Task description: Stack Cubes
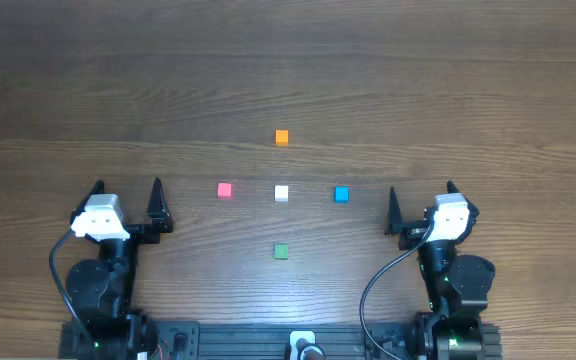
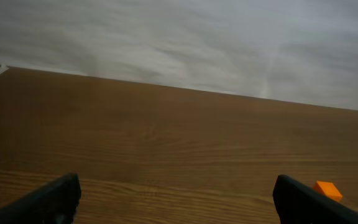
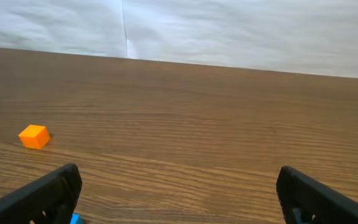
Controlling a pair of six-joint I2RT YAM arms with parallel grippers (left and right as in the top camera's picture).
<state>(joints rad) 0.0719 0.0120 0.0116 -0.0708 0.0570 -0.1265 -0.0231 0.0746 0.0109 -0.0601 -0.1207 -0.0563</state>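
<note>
Five small cubes lie apart on the wooden table: orange [image 1: 282, 137] farthest back, then pink [image 1: 225, 189], white [image 1: 282, 193] and blue [image 1: 341, 194] in a row, and green [image 1: 281, 252] nearest the bases. My left gripper [image 1: 128, 195] stands open left of the pink cube, nothing between its fingers. My right gripper [image 1: 421, 197] stands open right of the blue cube, also empty. The left wrist view catches the orange cube [image 2: 327, 190] beside one finger [image 2: 316, 204]. In the right wrist view the orange cube [image 3: 34, 136] lies farther off and a corner of the blue cube [image 3: 75, 219] peeks by a finger [image 3: 39, 196].
The wooden table [image 1: 288, 70] stretches wide behind the cubes and to both sides. A pale wall [image 3: 241, 31] rises past its far edge. The arm bases [image 1: 298, 340] sit along the near edge.
</note>
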